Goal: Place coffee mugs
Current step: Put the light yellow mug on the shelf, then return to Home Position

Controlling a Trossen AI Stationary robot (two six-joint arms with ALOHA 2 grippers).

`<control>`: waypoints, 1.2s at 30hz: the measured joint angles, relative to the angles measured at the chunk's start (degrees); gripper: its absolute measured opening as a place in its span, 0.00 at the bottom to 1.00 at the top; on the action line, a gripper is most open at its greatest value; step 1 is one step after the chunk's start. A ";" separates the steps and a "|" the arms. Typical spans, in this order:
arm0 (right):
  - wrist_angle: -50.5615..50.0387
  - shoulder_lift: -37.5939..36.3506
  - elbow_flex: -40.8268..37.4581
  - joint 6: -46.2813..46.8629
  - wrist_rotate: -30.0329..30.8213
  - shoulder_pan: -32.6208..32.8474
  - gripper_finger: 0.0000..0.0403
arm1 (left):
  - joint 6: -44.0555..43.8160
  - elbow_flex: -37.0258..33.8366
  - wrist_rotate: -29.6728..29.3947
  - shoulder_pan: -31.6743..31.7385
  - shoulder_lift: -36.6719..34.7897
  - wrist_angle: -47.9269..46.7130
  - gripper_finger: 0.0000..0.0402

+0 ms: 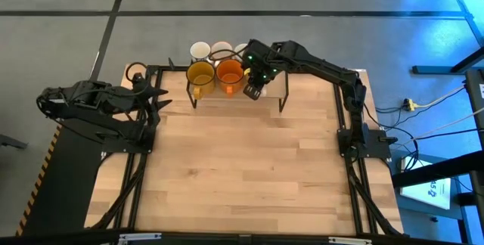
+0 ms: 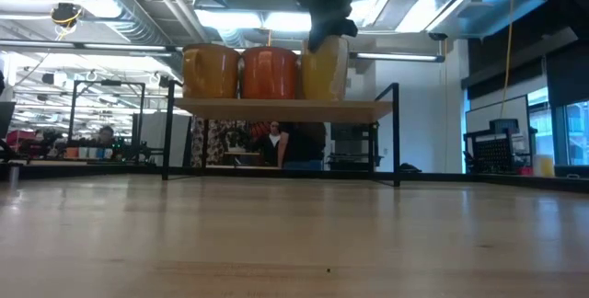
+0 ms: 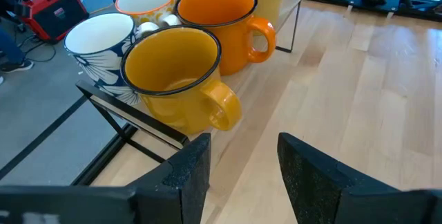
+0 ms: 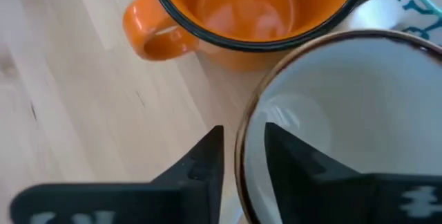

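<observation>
Right gripper (image 1: pixel 255 90) reached over the small raised shelf (image 2: pixel 285 108) at the far edge of the table (image 1: pixel 242 169), fingers (image 4: pixel 200 165) opening around the rim of a cream mug (image 4: pixel 345 120), one finger outside the wall and one inside. Cream mug (image 2: pixel 326 70) stood on the shelf, just beside the orange mug (image 1: pixel 230 72). Orange mug sat in the middle of the front row, touching or nearly touching the yellow mug (image 1: pixel 200 75) on its other side, both handles pointing toward the table's near side. Behind that row, three white mugs (image 1: pixel 200 50) lined the back; one nearest the left arm carried a dark blue pattern (image 3: pixel 103 44). Left gripper (image 1: pixel 155 94) hovered at the table's left edge, near the shelf, fingers (image 3: pixel 186 172) spread apart and holding nothing.
</observation>
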 joint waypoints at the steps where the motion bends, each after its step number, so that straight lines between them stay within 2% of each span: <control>1: 0.37 0.00 0.00 0.48 -0.01 0.00 0.25 | 0.00 0.00 0.00 -0.02 0.01 0.00 0.41; 7: 4.34 0.24 -0.02 2.28 0.09 0.00 0.30 | 0.00 0.00 0.00 0.00 -0.01 -0.02 0.41; 20: 7.54 0.24 0.10 2.04 3.68 0.00 0.31 | 0.00 0.00 0.00 -0.01 0.01 -0.05 0.41; 30: 5.83 0.33 6.91 0.76 3.67 0.00 0.31 | -0.04 0.00 0.00 -0.02 -0.01 -0.03 0.41; 32: 5.15 0.22 8.87 0.68 1.58 0.45 0.31 | -0.81 0.00 0.00 -0.02 -0.01 0.27 0.41; 34: 6.06 -1.92 7.54 0.56 -3.31 1.23 0.31 | -0.68 0.00 0.48 -0.02 -0.01 0.65 0.41; 36: 7.67 -3.70 7.17 -0.35 -8.07 3.14 0.31 | 1.88 -0.14 3.84 -0.02 -0.02 2.96 0.41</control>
